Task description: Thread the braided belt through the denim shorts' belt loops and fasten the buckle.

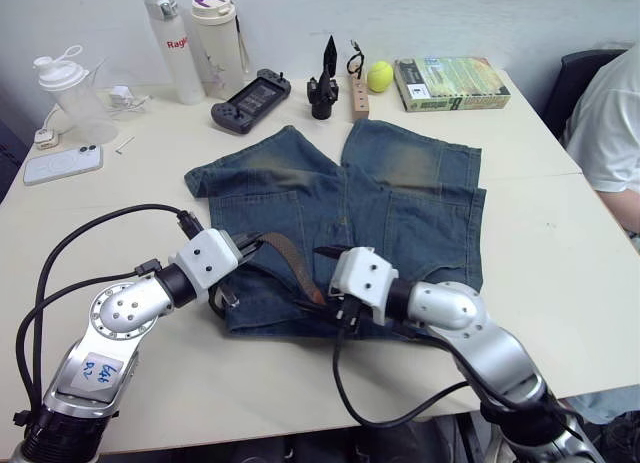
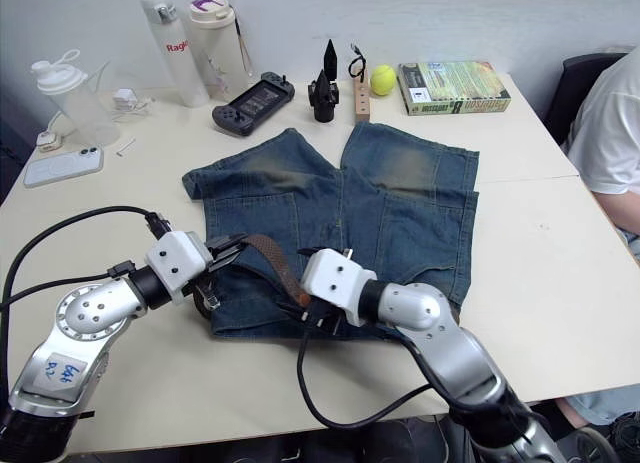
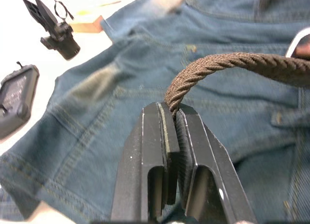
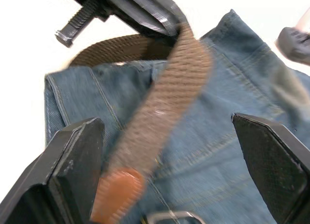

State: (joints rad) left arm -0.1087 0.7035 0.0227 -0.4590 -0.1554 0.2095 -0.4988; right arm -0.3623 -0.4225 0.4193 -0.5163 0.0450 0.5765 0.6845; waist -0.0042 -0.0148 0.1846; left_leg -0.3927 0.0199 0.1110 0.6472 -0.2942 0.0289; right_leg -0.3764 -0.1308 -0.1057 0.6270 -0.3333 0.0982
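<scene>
1. Pale table [image 1: 560, 273], denim shorts [image 1: 400, 213] spread flat in the middle, waistband toward the robot.
2. Left gripper [image 3: 172, 118] clamped tight on the braided belt [image 3: 232, 64] above the waistband.
3. Right gripper [image 4: 169, 151] spread wide, belt's leather end and buckle [image 4: 169, 216] between its fingers.

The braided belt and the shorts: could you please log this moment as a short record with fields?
left gripper: shut on the braided belt
right gripper: open, fingers either side of the belt's leather end
belt: arches from the left gripper over the denim shorts
buckle: lies on the denim near the leather end
shorts: flat on the table
fastened: no
</scene>
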